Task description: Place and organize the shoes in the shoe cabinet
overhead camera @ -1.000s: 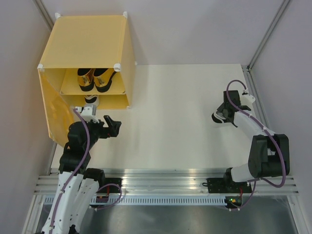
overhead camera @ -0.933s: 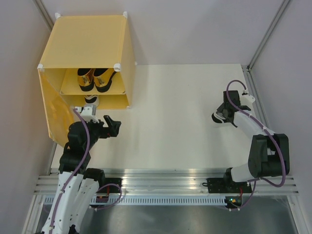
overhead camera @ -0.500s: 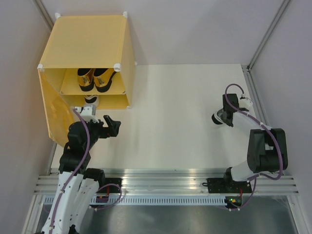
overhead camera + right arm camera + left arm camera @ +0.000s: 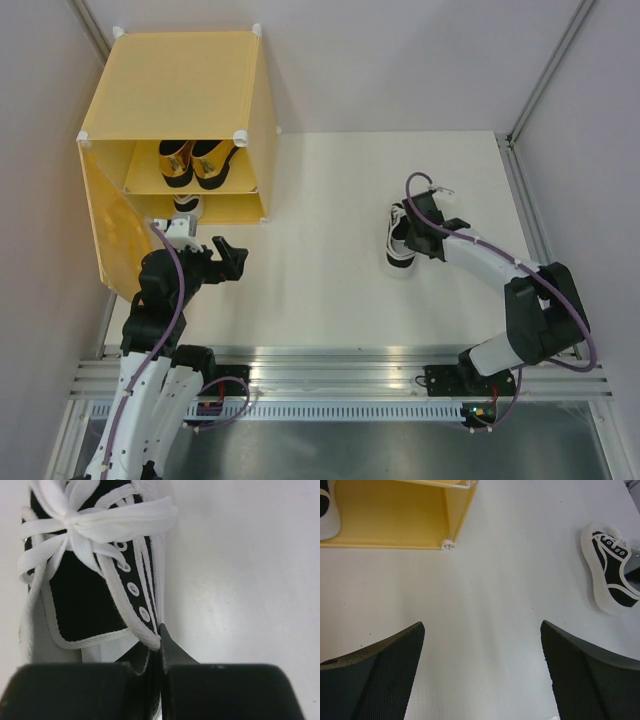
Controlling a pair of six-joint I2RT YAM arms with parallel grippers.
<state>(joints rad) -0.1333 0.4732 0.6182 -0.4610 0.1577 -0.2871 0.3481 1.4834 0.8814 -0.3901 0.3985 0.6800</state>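
A low sneaker (image 4: 397, 243) with a black upper, white sole and white laces lies right of the table's middle. My right gripper (image 4: 416, 231) is shut on its side wall; in the right wrist view the fingers (image 4: 170, 650) pinch the eyelet edge of this sneaker (image 4: 85, 580). The left wrist view shows the same sneaker (image 4: 611, 570) at far right. The yellow-orange shoe cabinet (image 4: 175, 80) stands at the back left, door swung open. Two gold loafers (image 4: 192, 160) sit on its shelf, and a second sneaker (image 4: 186, 205) sits below. My left gripper (image 4: 229, 258) hovers open before the cabinet, nothing between its fingers.
The open cabinet door (image 4: 110, 230) juts toward the left arm. The cabinet's lower floor (image 4: 390, 515) holds the second sneaker's heel (image 4: 327, 515) at its left end. Grey walls close in both sides, and an aluminium rail (image 4: 340, 365) runs along the near edge.
My right gripper closed on the sneaker at the right side and carried it left toward the table's middle, turning it. The left arm stayed still.
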